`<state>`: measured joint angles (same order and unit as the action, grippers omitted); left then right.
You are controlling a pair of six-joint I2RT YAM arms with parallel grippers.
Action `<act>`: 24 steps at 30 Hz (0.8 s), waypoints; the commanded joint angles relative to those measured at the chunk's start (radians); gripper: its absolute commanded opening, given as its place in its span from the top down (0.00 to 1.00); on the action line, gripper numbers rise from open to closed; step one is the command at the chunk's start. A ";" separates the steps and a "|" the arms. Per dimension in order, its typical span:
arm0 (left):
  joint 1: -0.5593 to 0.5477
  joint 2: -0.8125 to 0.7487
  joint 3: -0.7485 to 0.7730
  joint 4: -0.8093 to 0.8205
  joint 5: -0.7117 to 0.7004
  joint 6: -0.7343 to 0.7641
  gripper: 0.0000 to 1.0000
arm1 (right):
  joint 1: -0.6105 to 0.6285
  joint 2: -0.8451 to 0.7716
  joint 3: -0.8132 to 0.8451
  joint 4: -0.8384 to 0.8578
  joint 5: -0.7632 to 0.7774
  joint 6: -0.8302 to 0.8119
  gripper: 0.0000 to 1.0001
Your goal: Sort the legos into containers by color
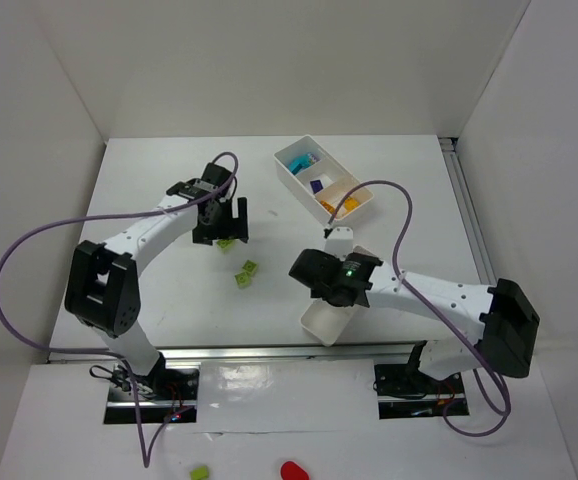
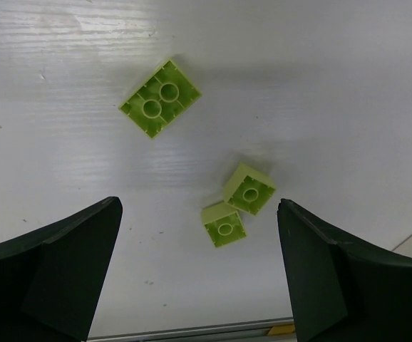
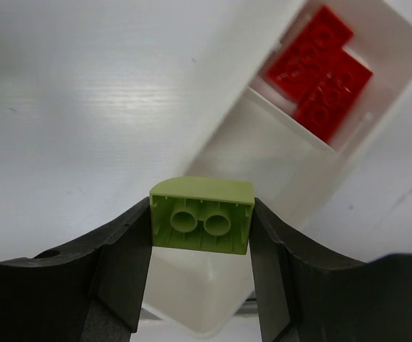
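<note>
From the top camera we see the left gripper (image 1: 221, 225) hanging over the middle left of the white table (image 1: 169, 170). Small lime green plastic bricks (image 1: 245, 272) lie on the surface just below it in the frame. Up and right of centre lies a long white plastic divided tray (image 1: 299, 190) holding teal, purple and orange-yellow pieces. A second white tray (image 1: 321, 325) sits at lower centre, under the wrist of the right arm (image 1: 439, 292).

In the left wrist view the left fingers (image 2: 56, 271) are spread wide and hold nothing. Three lime bricks lie on the table ahead of them: a larger rectangular brick (image 2: 160, 98) at upper left, apparently hollow side up, and two small single-hole bricks (image 2: 249, 189) just beside each other at centre right. Whether those two touch, we cannot tell.

In the right wrist view the right gripper (image 3: 202, 222) pinches a two-hole lime green brick (image 3: 201, 206) by its short ends, hollow underside toward the camera. It hangs over the second white tray, whose upper-right compartment holds red bricks (image 3: 318, 71); the compartment nearer the held brick looks bare.

We judge these bricks light, rigid and smooth-walled. They should not deform, but could slip or pivot if caught on a corner. We would grip across two flat parallel side walls, squarely — and take the two close neighbours one at a time.
</note>
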<state>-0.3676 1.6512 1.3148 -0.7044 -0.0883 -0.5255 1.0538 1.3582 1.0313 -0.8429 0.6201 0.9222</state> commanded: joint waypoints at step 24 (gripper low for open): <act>-0.145 0.021 -0.149 -0.001 0.088 -0.025 0.02 | -0.192 -0.045 -0.148 0.093 -0.040 -0.026 0.06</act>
<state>-0.4812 1.7226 1.1778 -0.6945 -0.0360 -0.5526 0.8673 1.3369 0.8749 -0.7967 0.5720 0.9276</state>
